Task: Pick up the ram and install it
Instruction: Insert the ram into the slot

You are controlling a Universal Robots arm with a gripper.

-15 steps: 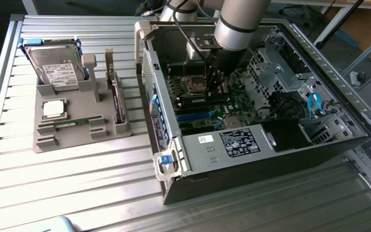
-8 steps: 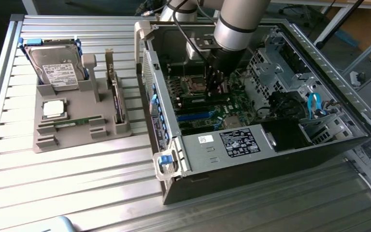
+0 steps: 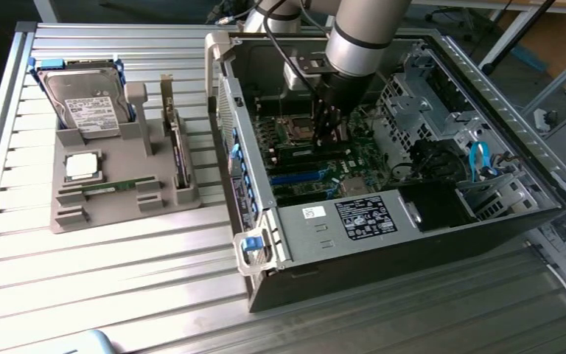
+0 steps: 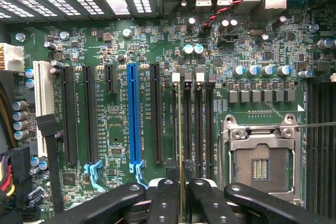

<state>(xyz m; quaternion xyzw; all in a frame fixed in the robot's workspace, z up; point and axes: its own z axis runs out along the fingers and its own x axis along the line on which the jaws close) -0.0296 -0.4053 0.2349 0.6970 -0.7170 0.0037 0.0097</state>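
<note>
Claw [image 4: 180,192] clenched on thin green ram stick [image 4: 180,129] inside open grey computer case [image 3: 382,228]
Stick stands edge-on below claw, in black motherboard slot [image 4: 174,124]

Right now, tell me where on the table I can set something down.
Bare slatted table lies in front of the grey parts holder, up to the computer case. The holder itself is crowded. Inside the case, the tool holds the ram over the motherboard.

Thin green ram [image 4: 180,129] seen edge-on, standing upright in a motherboard memory slot, beside empty black slots
</note>
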